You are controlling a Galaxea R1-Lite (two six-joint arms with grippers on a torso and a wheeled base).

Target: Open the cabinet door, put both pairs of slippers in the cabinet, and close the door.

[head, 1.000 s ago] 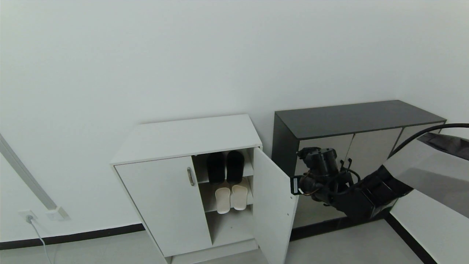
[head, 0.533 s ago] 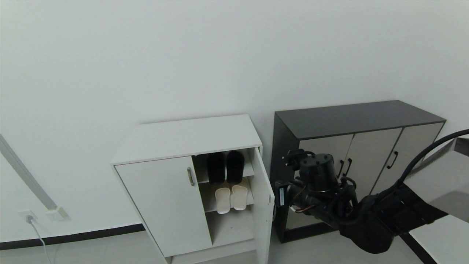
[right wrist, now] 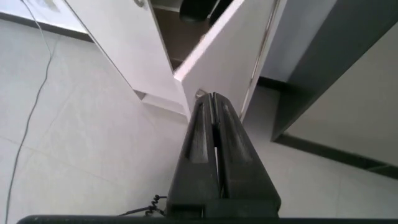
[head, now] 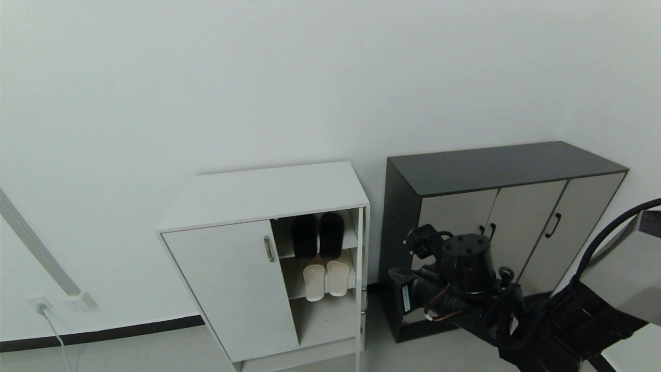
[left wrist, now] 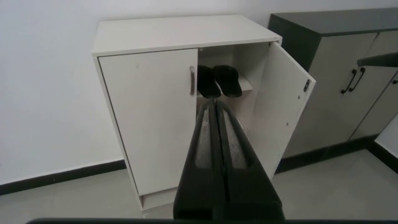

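The white cabinet (head: 258,196) has its left door shut and its right door (head: 360,268) standing edge-on, partly open. Black slippers (head: 317,235) lie on the top shelf and white slippers (head: 325,279) on the shelf below. My right arm's wrist (head: 459,279) hangs just right of the door. In the right wrist view my right gripper (right wrist: 214,96) is shut and empty, its tip at the door's (right wrist: 233,43) outer face near the free edge. My left gripper (left wrist: 215,102) is shut and empty, well back from the cabinet (left wrist: 149,93), with the black slippers (left wrist: 221,81) beyond it.
A dark cabinet (head: 496,170) with grey doors stands right beside the white one, close behind my right arm. A wall socket with a cable (head: 38,305) sits low on the left wall. Grey floor (right wrist: 81,143) lies open before the cabinets.
The right door has swung from wide open to edge-on, toward shut. My right arm has moved left along with it.
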